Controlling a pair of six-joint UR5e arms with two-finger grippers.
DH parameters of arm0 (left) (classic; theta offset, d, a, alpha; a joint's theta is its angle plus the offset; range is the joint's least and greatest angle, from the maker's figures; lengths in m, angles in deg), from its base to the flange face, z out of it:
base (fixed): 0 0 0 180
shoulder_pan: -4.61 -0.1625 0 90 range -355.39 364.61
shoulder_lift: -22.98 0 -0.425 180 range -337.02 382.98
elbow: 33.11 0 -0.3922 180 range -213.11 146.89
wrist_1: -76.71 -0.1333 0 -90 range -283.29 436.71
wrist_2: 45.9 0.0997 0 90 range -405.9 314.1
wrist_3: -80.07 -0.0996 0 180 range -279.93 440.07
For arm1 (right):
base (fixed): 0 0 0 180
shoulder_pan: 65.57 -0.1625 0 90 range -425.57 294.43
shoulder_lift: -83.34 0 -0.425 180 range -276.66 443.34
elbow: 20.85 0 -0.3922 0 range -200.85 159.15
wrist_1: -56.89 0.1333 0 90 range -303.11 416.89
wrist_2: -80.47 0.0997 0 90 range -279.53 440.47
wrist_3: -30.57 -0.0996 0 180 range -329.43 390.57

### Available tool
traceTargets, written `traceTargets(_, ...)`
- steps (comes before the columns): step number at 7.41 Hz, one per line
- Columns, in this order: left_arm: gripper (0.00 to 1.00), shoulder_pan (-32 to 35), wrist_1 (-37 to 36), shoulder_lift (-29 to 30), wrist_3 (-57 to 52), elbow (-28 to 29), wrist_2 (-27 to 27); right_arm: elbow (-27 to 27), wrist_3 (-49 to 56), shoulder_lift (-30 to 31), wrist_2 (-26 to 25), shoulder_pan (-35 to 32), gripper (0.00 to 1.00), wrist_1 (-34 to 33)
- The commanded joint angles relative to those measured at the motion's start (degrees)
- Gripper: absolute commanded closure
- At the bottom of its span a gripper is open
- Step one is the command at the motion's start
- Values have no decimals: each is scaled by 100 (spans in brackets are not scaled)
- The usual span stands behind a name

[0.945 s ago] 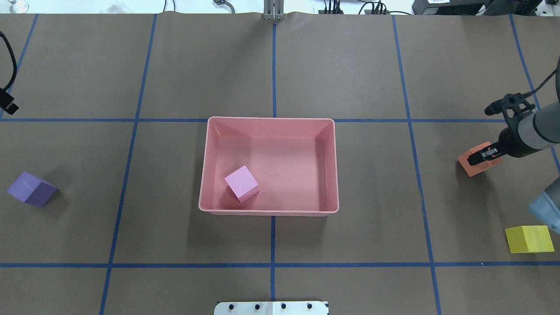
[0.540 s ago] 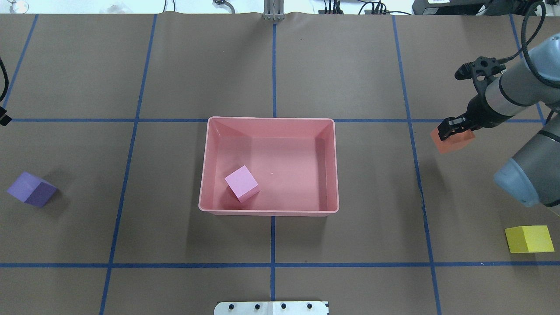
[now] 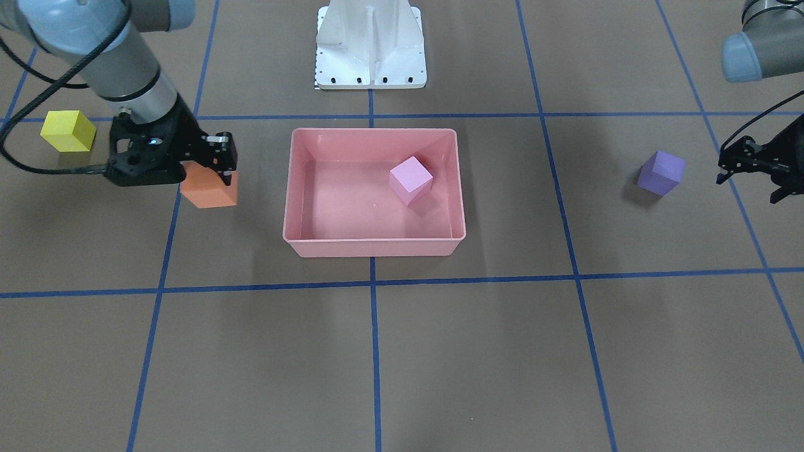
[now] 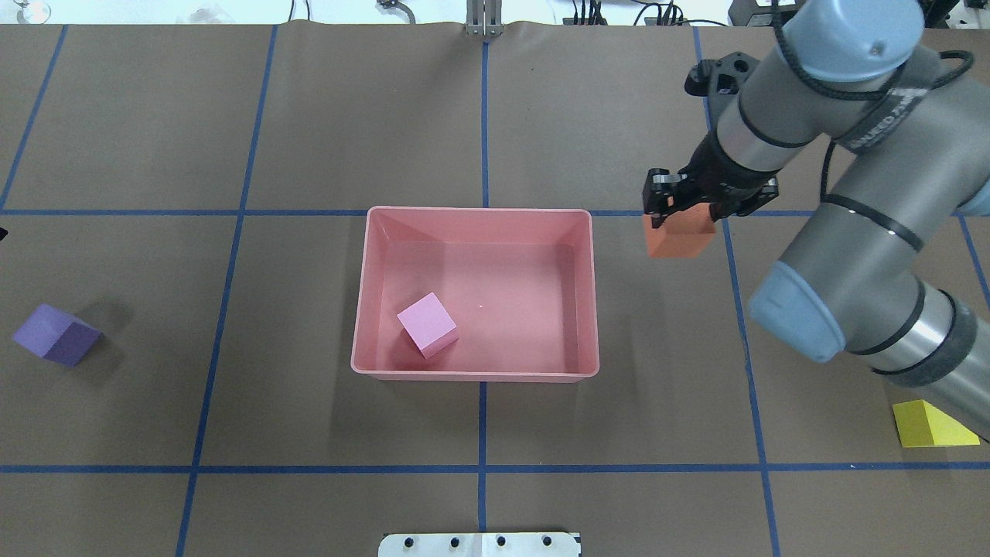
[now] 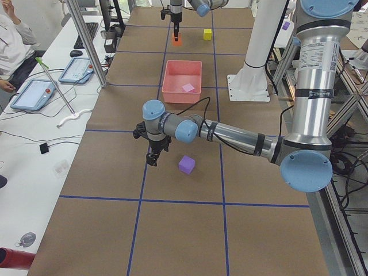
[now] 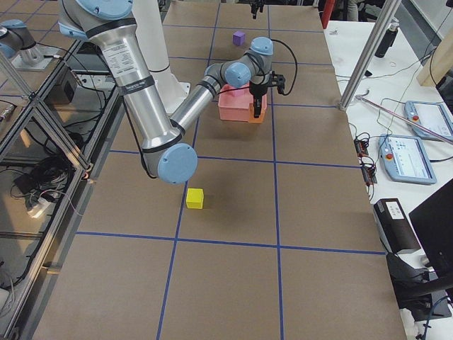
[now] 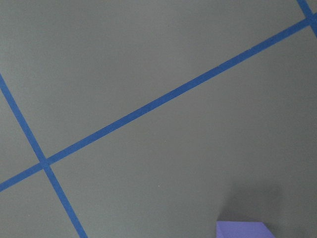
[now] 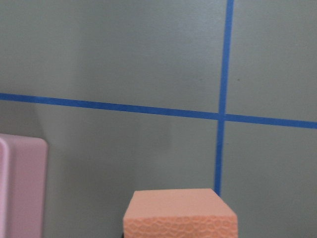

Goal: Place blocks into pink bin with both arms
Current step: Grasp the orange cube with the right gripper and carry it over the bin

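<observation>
So, pink bin (image 4: pixel 476 210): we count one of four blocks inside.
Right gripper (image 4: pixel 681 216): clamped on orange block (image 4: pixel 679 238), just beside the bin.
Left gripper (image 3: pixel 747 189): probably parted, near purple block (image 4: pixel 56 334).
Light pink block (image 4: pixel 427 325): in bin.
Yellow block (image 4: pixel 924 428): untouched on table.

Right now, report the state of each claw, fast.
Left claw: open, empty, beside the small matte purple cube.
Right claw: closed on the small matte orange cube, outside the shallow salmon-pink plastic bin.
</observation>
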Motion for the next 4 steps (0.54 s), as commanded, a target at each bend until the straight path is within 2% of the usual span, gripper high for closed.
traceTargets(1,0,-9,41,-17,1,62,0,-341,-1026,-786,-561,764,100,-46)
traceTargets(2,0,-9,50,-8,1,62,0,-482,-1099,-868,-799,993,71,-20)
traceTargets(3,0,-9,50,-8,1,62,-9,-475,-1100,-799,-1184,1178,1,-2)
traceTargets(4,0,-17,50,-16,210,45,-9,-440,-1100,-798,-1257,1241,0,7)
